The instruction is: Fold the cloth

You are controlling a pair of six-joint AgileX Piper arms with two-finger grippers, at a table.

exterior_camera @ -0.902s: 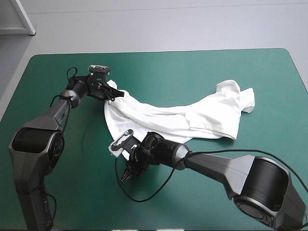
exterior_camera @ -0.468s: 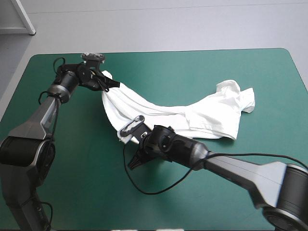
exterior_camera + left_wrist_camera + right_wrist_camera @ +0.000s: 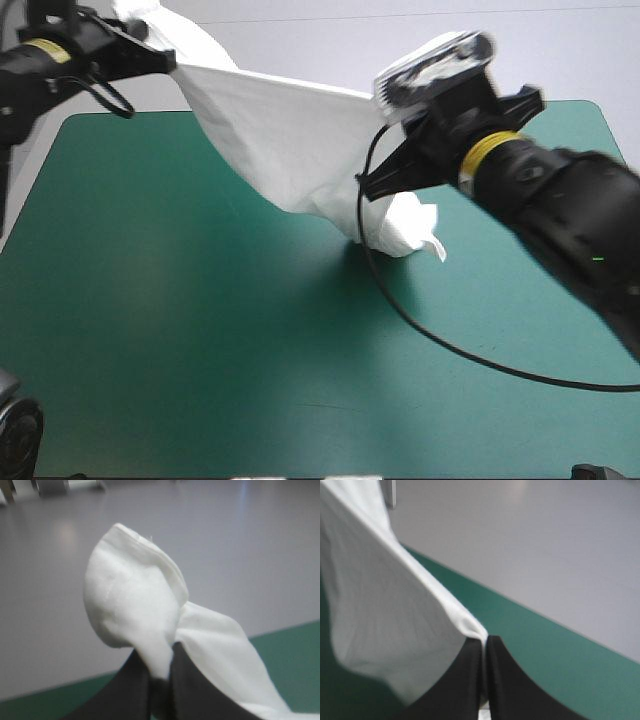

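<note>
As the left gripper (image 3: 160,667) and right gripper (image 3: 484,641) pinch its edge, we judge the T-shirt (image 3: 270,130) light, limp, best gripped at corners.

T-shirt (image 3: 270,130) up over the table (image 3: 200,330), strung from the left jaws above the far-left corner to the right jaws right of centre, low end touching the table.

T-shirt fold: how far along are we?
Done: the left pincer and right pincer each grip an edge of the white short-sleeved T-shirt, mostly raised above the teal-green table cover. In hand: the shirt hangs stretched between them, its bunched lower end apparently resting on the cover. Left: laying it flat and every fold; none shows yet.
</note>
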